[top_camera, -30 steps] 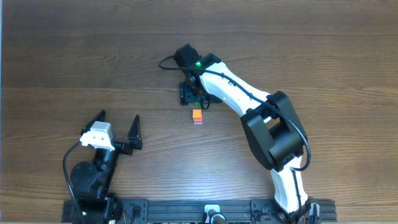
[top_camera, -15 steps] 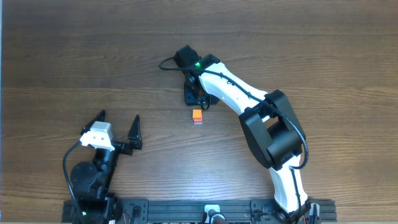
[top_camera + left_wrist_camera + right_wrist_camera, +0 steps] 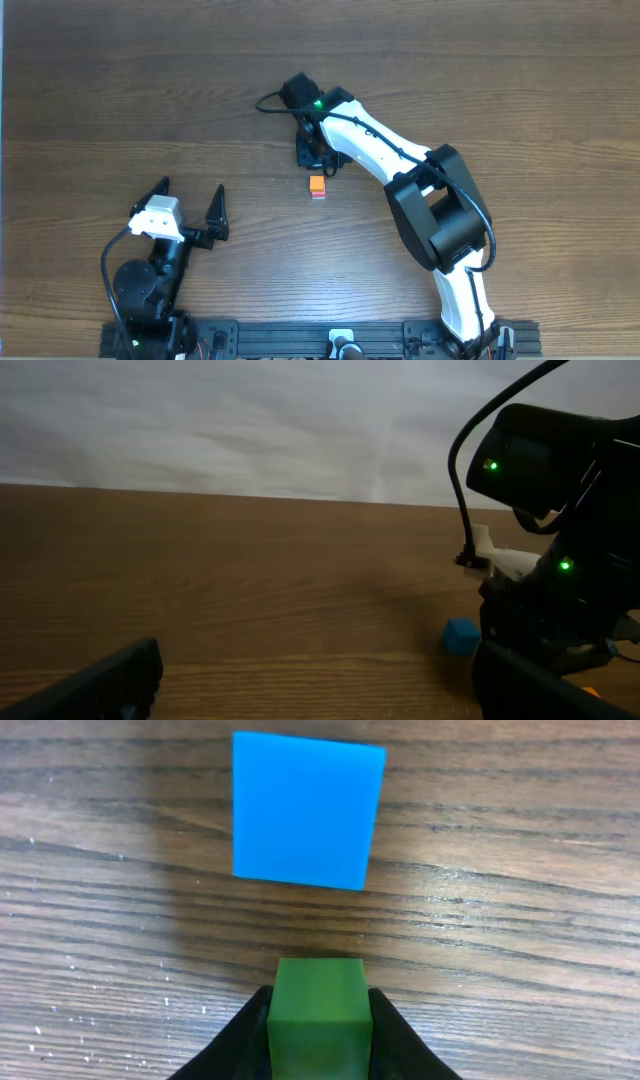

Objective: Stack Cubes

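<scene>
Right gripper (image 3: 318,1032) was clamped on a small green plastic cube (image 3: 318,1010), held low over the brown wooden table (image 3: 520,970) just beside a blue plastic cube (image 3: 308,808). An orange cube (image 3: 317,183) sat nearby, seemingly atop a reddish cube (image 3: 319,195). Left gripper (image 3: 190,205) gaped wide, well apart. Advice: square the green cube's edges to its target, lower straight, and release only once seated. 0 labels or writing readable.

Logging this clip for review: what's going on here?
The right end effector is shut on a green cube, with a blue cube lying on the table close by. Nearer the arm bases, an orange cube sits on what looks like a red one. The left end effector is open and idle near its base.
</scene>
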Controlling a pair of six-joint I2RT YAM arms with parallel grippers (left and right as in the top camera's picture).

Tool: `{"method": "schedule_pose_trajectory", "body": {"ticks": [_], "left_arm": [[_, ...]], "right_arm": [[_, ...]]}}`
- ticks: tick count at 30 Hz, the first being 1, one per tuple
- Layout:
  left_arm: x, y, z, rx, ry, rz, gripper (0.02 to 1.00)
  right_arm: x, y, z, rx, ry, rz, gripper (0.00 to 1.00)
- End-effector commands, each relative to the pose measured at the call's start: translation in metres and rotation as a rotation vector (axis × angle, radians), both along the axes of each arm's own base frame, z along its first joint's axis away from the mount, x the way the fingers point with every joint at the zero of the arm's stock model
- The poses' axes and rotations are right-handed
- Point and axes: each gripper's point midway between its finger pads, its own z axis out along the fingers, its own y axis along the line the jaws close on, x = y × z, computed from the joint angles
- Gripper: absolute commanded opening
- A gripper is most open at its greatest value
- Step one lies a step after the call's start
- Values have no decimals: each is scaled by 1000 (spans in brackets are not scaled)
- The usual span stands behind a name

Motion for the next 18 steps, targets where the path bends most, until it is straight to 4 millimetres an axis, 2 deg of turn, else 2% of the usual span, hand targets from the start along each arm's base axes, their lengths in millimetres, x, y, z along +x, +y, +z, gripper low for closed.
{"method": "schedule_pose_trajectory", "body": {"ticks": [1, 7, 14, 18], "left_arm": [[0, -1, -2, 14, -1, -4, 1000], [0, -1, -2, 14, -2, -4, 1000], [0, -1, -2, 14, -2, -4, 1000], [0, -1, -2, 14, -2, -4, 1000]], "right_arm": [[4, 3, 0, 0, -7, -2, 218], [4, 5, 1, 9, -6, -1, 150], [6, 9, 11, 19, -2, 0, 14], [8, 10, 24, 19, -3, 0, 12]]}}
